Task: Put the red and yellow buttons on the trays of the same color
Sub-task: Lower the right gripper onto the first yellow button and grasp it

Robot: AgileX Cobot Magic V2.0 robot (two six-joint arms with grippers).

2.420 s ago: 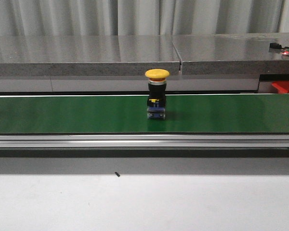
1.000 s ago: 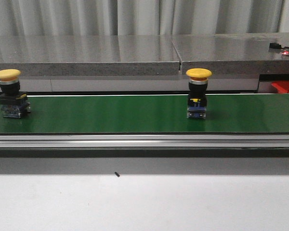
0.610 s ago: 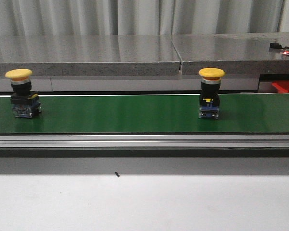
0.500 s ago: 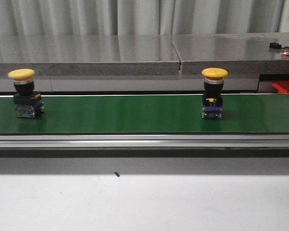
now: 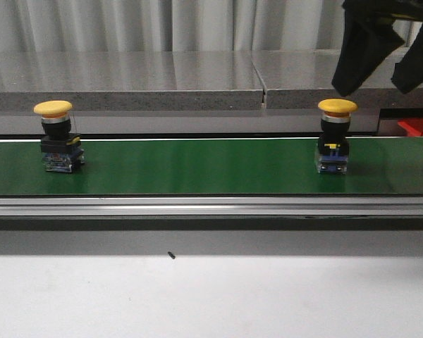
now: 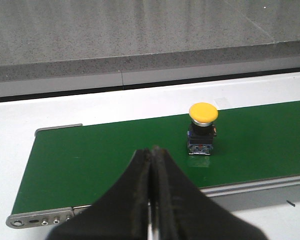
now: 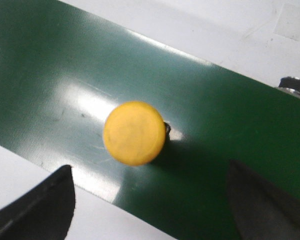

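Even, bright indoor light; wrist views softer than front.
Front view sharp, w/ sheen on the grey stone ledge [image 5: 127, 77]. Right wrist view blurry: white glare patches on green belt [image 7: 90, 105], dark fingers [image 7: 35, 205] out of focus. Left wrist fingers [image 6: 150, 200] also soft.

This is looking like an industrial test bench or automation lab: a green conveyor belt [image 5: 197, 165] is running across on an aluminium rail [image 5: 197, 205], grey stone-topped counters [image 5: 127, 77] are standing behind it, and pale curtains [image 5: 162, 24] are hanging at the far side.
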